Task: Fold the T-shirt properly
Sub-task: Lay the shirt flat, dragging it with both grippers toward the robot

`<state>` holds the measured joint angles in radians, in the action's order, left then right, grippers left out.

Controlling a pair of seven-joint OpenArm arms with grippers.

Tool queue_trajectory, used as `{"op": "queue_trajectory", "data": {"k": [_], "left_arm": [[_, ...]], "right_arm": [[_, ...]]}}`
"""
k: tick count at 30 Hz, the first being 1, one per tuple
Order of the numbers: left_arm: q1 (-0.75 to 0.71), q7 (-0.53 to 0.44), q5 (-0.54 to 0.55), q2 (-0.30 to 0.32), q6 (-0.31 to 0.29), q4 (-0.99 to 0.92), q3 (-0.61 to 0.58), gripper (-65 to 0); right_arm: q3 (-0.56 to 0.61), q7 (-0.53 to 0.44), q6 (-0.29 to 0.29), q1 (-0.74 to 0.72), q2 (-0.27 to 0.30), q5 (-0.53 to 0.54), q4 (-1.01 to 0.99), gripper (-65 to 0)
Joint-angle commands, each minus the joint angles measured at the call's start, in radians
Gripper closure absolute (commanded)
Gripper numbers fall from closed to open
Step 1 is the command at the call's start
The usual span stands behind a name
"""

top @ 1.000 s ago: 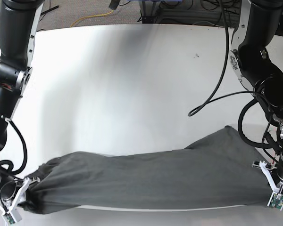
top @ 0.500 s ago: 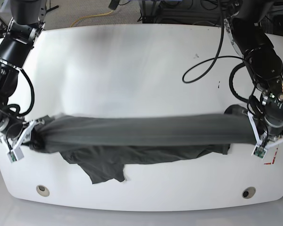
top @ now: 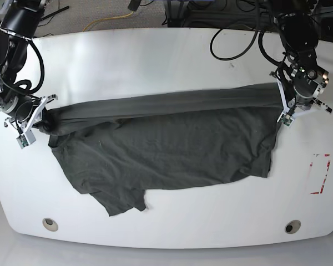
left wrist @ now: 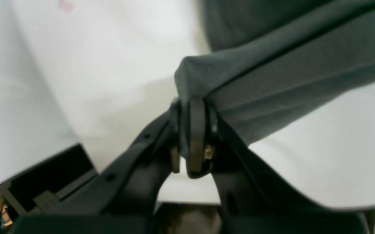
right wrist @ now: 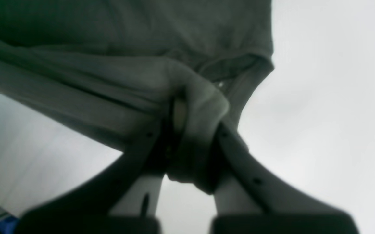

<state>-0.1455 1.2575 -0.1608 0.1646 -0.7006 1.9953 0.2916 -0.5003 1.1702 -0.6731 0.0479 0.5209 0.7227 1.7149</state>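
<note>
You had the left gripper (top: 281,105) at 3 o'clock and the right gripper (top: 43,119) at 9 clamped tight on the T-shirt (top: 166,149), stretching its edge taut to lay it flat.

T-shirt (top: 166,149) is spread across the middle of the desk (top: 155,61), far edge stretched between the right end effector (top: 40,120) and left end effector (top: 284,102).

My fingertips: buried in bunched T-shirt (top: 166,147) folds.
Collar: cannot tell where.
Wrist views: soft blur, T-shirt cropped.
</note>
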Motion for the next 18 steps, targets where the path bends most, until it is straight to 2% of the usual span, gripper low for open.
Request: {"op": "queue_trajectory", "data": {"k": [1, 6, 8, 10, 12, 15, 18], "left_arm": [[-0.026, -0.011, -0.026, 0.014, 0.002, 0.017, 0.004, 0.0], [-0.105, -0.028, -0.026, 0.020, 0.002, 0.014, 0.005, -0.3], [-0.127, -0.028, -0.026, 0.020, 0.002, 0.014, 0.005, -0.4], [-0.148, -0.028, -0.026, 0.020, 0.002, 0.012, 0.005, -2.1], [-0.156, -0.029, -0.026, 0.020, 0.002, 0.011, 0.005, -9.3], [-0.171, -0.029, -0.026, 0.022, 0.002, 0.011, 0.004, -27.1], [-0.205, -0.029, -0.026, 0.036, 0.002, 0.011, 0.004, -38.3]], "right_arm": [[-0.033, -0.022, 0.003, 0.014, 0.017, -0.001, 0.043, 0.0], [-0.070, 0.015, 0.000, 0.060, -0.021, -0.001, 0.081, 0.0], [-0.074, 0.026, -0.024, 0.071, -0.041, -0.001, 0.087, 0.0], [-0.087, 0.029, -0.025, 0.083, -0.057, -0.002, 0.087, 0.0], [-0.099, 0.030, -0.025, 0.088, -0.061, -0.002, 0.087, 0.0], [-0.099, 0.030, -0.025, 0.089, -0.064, -0.002, 0.087, 0.0], [-0.102, 0.030, -0.025, 0.091, -0.075, -0.005, 0.087, 0.0]]}}
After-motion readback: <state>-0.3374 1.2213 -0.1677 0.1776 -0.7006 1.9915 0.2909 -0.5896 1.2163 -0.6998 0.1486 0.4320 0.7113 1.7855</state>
